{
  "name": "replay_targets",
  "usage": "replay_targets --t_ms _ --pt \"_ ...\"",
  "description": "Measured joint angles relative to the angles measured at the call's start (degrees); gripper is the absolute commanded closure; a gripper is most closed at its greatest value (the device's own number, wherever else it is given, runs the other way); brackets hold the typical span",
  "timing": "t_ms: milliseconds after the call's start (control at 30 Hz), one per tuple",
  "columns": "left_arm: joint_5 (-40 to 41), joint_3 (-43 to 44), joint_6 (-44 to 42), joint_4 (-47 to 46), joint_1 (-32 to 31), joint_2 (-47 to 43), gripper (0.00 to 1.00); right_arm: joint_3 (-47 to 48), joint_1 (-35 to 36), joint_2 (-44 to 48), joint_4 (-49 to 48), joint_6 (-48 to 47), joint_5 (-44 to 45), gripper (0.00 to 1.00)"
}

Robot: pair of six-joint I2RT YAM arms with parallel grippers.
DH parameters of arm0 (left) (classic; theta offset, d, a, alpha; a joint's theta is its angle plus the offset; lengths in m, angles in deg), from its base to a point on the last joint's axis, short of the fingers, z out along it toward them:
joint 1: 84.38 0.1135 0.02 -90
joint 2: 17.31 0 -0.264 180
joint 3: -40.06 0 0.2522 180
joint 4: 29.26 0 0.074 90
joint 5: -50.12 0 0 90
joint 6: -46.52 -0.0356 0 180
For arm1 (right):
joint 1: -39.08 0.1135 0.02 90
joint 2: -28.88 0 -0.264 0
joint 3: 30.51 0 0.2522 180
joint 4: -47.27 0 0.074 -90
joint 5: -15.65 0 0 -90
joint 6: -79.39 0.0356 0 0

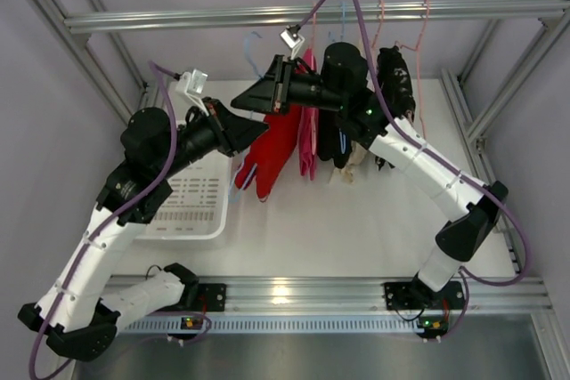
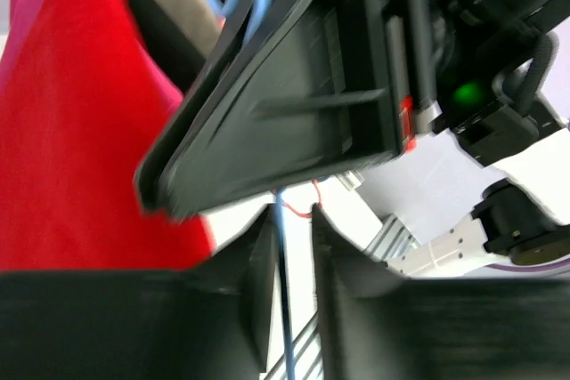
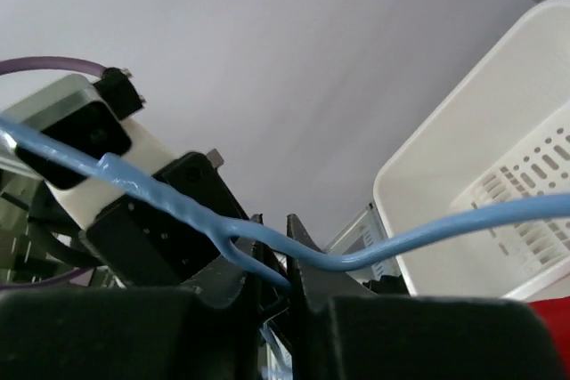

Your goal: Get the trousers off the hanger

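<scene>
Right tool (image 3: 283, 251) grips hanger (image 3: 427, 233) above white table (image 1: 356, 220), aluminium frame (image 1: 267, 17).

A white basket (image 1: 183, 236) with holes sits on the left of the white table (image 1: 356, 220). A metal bar (image 1: 178, 20) runs across the top. A pink cloth (image 1: 307, 144) hangs below it. Dark clothes (image 1: 337, 144) hang just beside the pink cloth. Thin pink hangers (image 1: 381, 33) hook on the bar, more to the right.

light: bright, even, diffuse | glare: spot on front rail (image 1: 280, 292) | blur: wrist views soft, nearest parts unfocused
</scene>
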Motion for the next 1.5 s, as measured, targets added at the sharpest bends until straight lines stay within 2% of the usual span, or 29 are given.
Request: replay_targets --t_ms 33,67,100,367,533,733,933,1100,1500 --pt "0.09 -0.07 -0.74 -0.04 -0.09 -0.22 0.36 0.07 0.31 0.00 0.13 0.17 -0.22 1.00" --pt "0.28 -0.17 -1.73 -0.74 -0.22 -0.61 0.15 0.04 0.63 0.00 0.79 0.04 -0.35 1.00" --pt "0.68 -0.24 -2.34 -1.29 -0.26 -1.22 0.01 0.00 0.92 -0.02 1.29 -0.33 -0.37 1.00" --pt "10.49 -0.50 -9.73 -0.39 -0.33 -9.73 0.01 -3.93 0.55 2.34 1.29 -4.44 -1.57 1.00" --pt "14.47 -0.85 -19.19 0.04 -0.31 -13.90 0.01 -5.64 0.15 3.91 1.62 -4.37 -3.50 1.00" --pt "16.85 -16.63 -33.00 -1.11 -0.31 -25.03 0.02 -5.64 0.02 4.90 -1.46 -2.71 -6.58 1.00" --pt "12.20 -35.17 -42.21 -2.82 -0.31 -33.59 0.03 -4.52 0.00 5.14 -5.11 -0.44 -8.57 1.00" --pt "8.72 -41.86 -45.11 -10.36 -0.31 -33.07 0.06 -0.85 0.02 4.81 -5.40 0.85 -8.76 1.00" --pt "6.19 -47.76 -44.63 -36.28 -0.33 -21.44 0.10 0.55 0.02 3.74 -6.56 2.69 -9.88 1.00"
